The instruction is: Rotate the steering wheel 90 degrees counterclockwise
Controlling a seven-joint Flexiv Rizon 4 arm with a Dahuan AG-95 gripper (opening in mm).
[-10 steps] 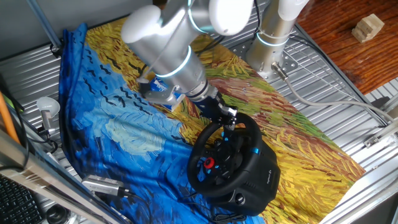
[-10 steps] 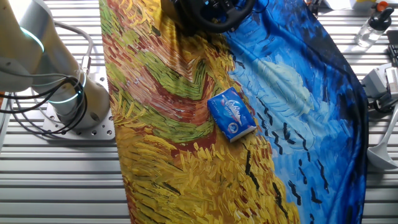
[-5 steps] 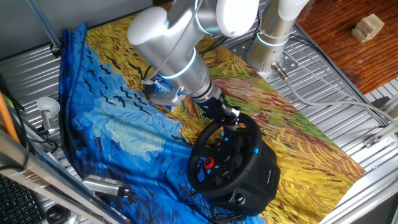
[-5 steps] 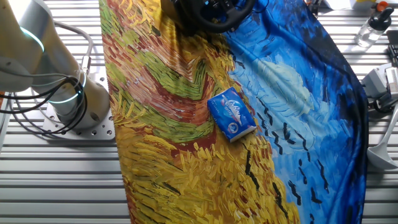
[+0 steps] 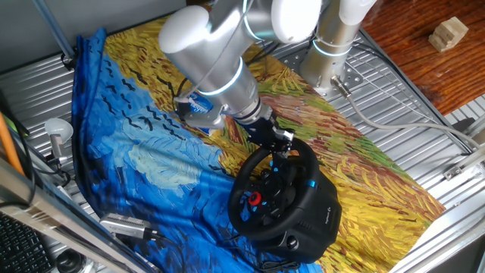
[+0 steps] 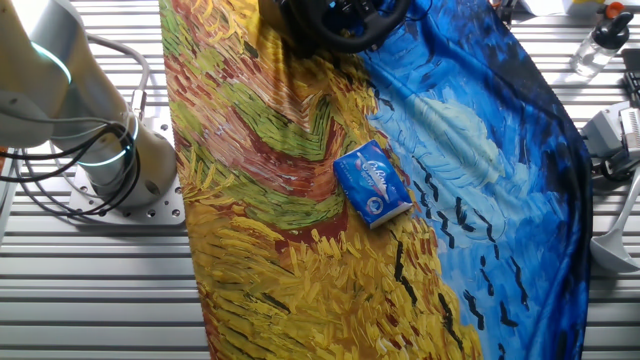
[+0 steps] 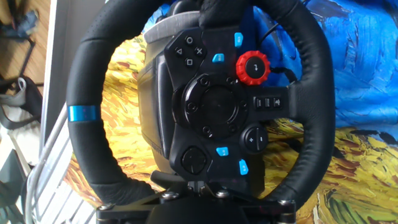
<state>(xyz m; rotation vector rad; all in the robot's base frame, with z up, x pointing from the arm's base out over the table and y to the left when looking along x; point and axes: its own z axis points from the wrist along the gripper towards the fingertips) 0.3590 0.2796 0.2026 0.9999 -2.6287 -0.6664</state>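
Observation:
The black steering wheel (image 5: 267, 199) stands on its bulky base at the front right of the painted cloth, its red round button (image 5: 255, 199) facing forward. My gripper (image 5: 280, 146) sits at the far upper part of the rim, fingers closed around it. In the hand view the steering wheel (image 7: 211, 106) fills the frame with blue-lit buttons, the red button (image 7: 252, 67) at upper right and a blue rim stripe (image 7: 82, 114) at left. My gripper (image 7: 193, 186) holds the rim at the bottom edge. In the other fixed view only a slice of the steering wheel (image 6: 340, 22) shows at the top edge.
A small blue-and-white box (image 6: 372, 183) lies mid-cloth, and the arm partly covers the box (image 5: 198, 108). The arm's base (image 6: 115, 160) stands on the slatted metal table beside the cloth (image 6: 280, 250). A bottle (image 6: 598, 40) and cables lie at the table's edges.
The arm's upper links have swung slightly to the right. The gripper stays at the rim and the wheel shows no visible turn.

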